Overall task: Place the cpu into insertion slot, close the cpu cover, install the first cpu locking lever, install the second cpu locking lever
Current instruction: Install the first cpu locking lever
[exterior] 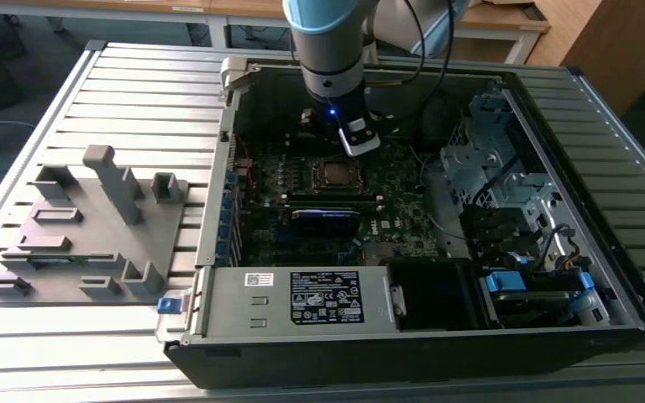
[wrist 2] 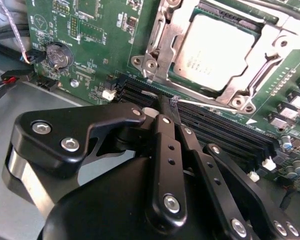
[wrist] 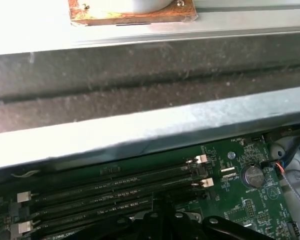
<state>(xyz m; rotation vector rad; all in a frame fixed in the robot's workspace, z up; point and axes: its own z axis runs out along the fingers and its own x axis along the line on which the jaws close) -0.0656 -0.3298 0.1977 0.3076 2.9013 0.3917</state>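
The cpu point(wrist 2: 217, 47) lies flat in the insertion slot point(exterior: 334, 174) on the green board, its silver top facing up. The cpu cover point(wrist 2: 157, 47), a silver frame plate, lies down around it. Thin metal levers point(wrist 2: 270, 67) run along the frame's sides; I cannot tell whether they are hooked. My gripper point(wrist 2: 167, 102) hovers over the black memory slots point(wrist 2: 215, 125) beside the socket, its black fingers point(wrist 2: 162, 127) pressed together with nothing between them. In the exterior view the gripper point(exterior: 359, 149) hangs just behind the socket, toward that view's right. Its tip point(wrist: 165, 210) also appears in the first wrist view.
The open computer case point(exterior: 412, 336) lies on a slatted metal table point(exterior: 132, 75). A grey fixture block point(exterior: 87, 227) stands at the exterior view's left. Drive cages and cables point(exterior: 502, 193) fill the case's right side, and its metal wall point(wrist: 140, 125) rises close to the memory slots.
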